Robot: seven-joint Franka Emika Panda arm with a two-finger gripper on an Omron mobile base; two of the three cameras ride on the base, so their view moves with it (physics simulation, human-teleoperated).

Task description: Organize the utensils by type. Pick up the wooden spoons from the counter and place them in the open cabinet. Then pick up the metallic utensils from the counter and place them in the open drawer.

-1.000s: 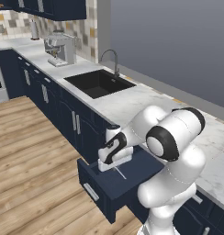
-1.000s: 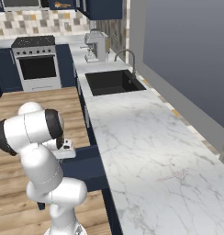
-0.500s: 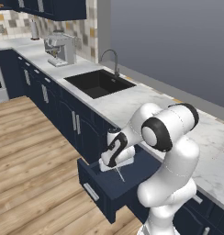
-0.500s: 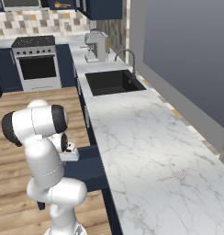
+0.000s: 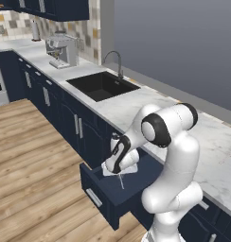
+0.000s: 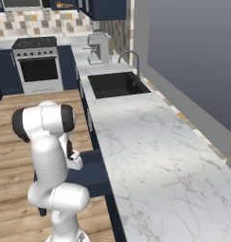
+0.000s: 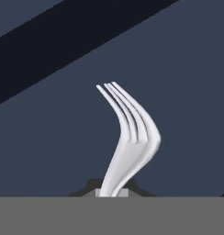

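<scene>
The tool (image 5: 118,166) is clamped tight on the fork (image 7: 130,137), pinching its handle so the tines stick out ahead of the fingers, and it hangs right over the open drawer (image 5: 112,191). From the hand view, the fork's curved tines point straight at the drawer's dark blue floor, not touching it yet by the look of it. In the left base view a thin silver sliver (image 5: 120,179) dangles below the tool into the drawer's mouth.

Against the frame a second ago, the arm has folded in: the elbow has swung up and back toward the surface (image 5: 217,146), and the tool has dipped lower over the drawer. The drawer itself hasn't budged.

What that means: this is the delivery leg for a metallic utensil, and I'd judge release is close, with only a little more descent before letting go. Up in the open cabinet (image 6: 70,4), far beyond the drawer, something orange-brown (image 6: 63,4) sits inside, likely a wooden spoon already put away.
</scene>
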